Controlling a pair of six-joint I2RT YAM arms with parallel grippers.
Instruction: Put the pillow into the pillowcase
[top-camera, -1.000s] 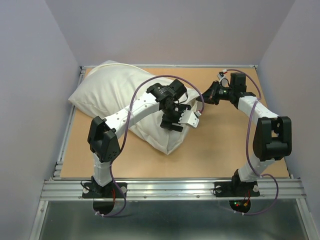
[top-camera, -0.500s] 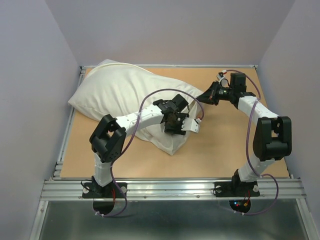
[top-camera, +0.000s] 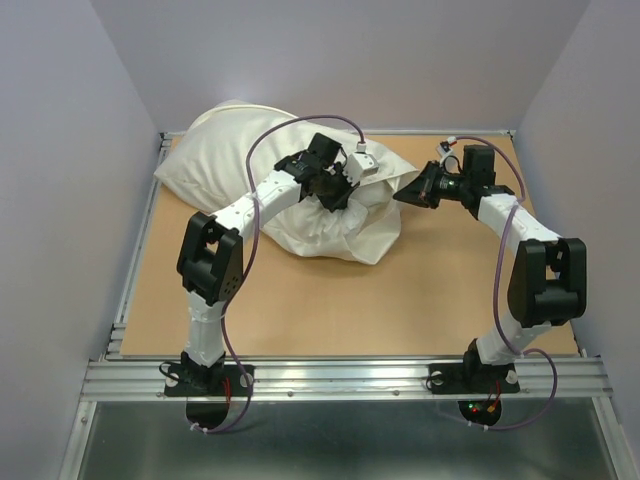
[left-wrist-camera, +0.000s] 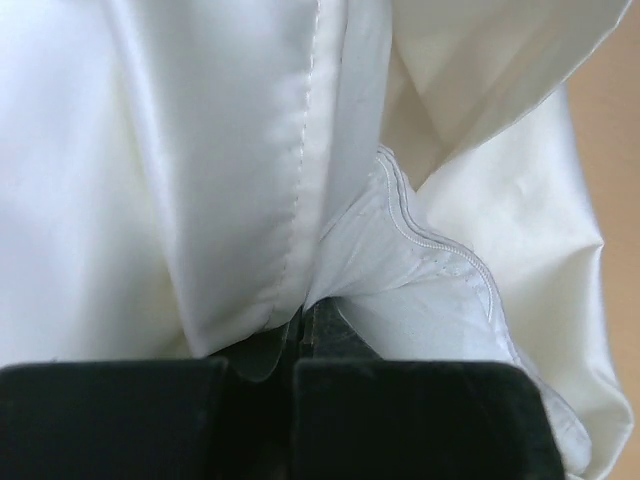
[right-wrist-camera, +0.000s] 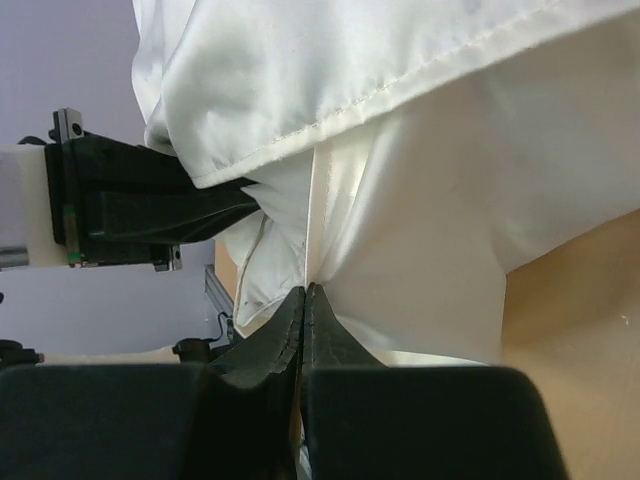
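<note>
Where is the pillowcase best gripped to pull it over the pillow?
Pinch the pillowcase by its hemmed open edge, coming from the right end: the hem is a thin, loose fold, while elsewhere the pillow fills the cloth.

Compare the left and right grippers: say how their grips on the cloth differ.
The left gripper reaches over the bulging pillowcase from above, inside its right end; the right gripper comes in from the side at the outermost tip. The left pinches the hem next to the pillow, whose seamed edge shows; the right pinches a stretched corner. Both are shut on pillowcase fabric.
</note>
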